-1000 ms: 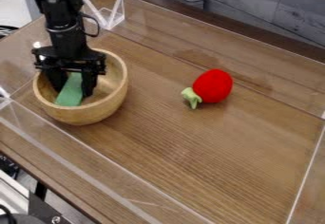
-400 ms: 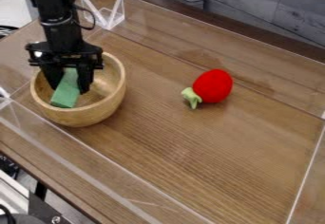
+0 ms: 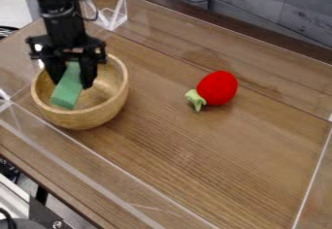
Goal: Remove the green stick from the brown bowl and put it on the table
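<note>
The green stick (image 3: pixel 65 93) hangs tilted between the black fingers of my gripper (image 3: pixel 70 79), which points straight down and is shut on the stick's upper part. The stick's lower end is still inside the rim of the brown bowl (image 3: pixel 115 99), above its floor. The bowl sits at the left of the wood-grain table (image 3: pixel 195 155). The arm hides the top of the stick and part of the bowl's far rim.
A red strawberry toy (image 3: pixel 216 87) with a small green stem lies right of the bowl. Low clear acrylic walls (image 3: pixel 169 190) edge the table at the front, left and right. A clear bracket (image 3: pixel 115 15) stands behind the bowl.
The gripper has risen with the green stick in it. The stick has come up off the bowl's floor and the bowl has stayed in place.
</note>
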Action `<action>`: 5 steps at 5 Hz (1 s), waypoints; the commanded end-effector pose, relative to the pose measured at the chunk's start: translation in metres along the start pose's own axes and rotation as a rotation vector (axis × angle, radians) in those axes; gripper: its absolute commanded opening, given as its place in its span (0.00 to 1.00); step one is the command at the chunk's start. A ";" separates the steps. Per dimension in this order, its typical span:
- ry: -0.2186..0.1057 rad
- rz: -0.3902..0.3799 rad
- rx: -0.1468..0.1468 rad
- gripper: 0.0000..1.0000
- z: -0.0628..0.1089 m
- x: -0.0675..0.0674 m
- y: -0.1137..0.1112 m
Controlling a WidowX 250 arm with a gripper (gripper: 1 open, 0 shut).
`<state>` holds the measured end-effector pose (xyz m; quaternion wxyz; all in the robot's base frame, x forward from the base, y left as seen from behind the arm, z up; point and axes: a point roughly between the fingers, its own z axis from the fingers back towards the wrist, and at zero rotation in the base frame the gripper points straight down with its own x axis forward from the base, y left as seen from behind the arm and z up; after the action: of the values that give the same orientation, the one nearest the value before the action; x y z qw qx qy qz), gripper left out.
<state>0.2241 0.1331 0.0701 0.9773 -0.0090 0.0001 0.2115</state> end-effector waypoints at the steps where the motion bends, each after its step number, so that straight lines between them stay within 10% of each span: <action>1: -0.073 0.028 -0.018 0.00 0.032 0.012 -0.007; 3: -0.095 0.022 -0.041 0.00 0.047 0.015 -0.030; 5: -0.101 -0.139 -0.065 0.00 0.048 -0.005 -0.108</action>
<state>0.2614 0.0293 0.1057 0.9895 -0.0331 -0.0286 0.1375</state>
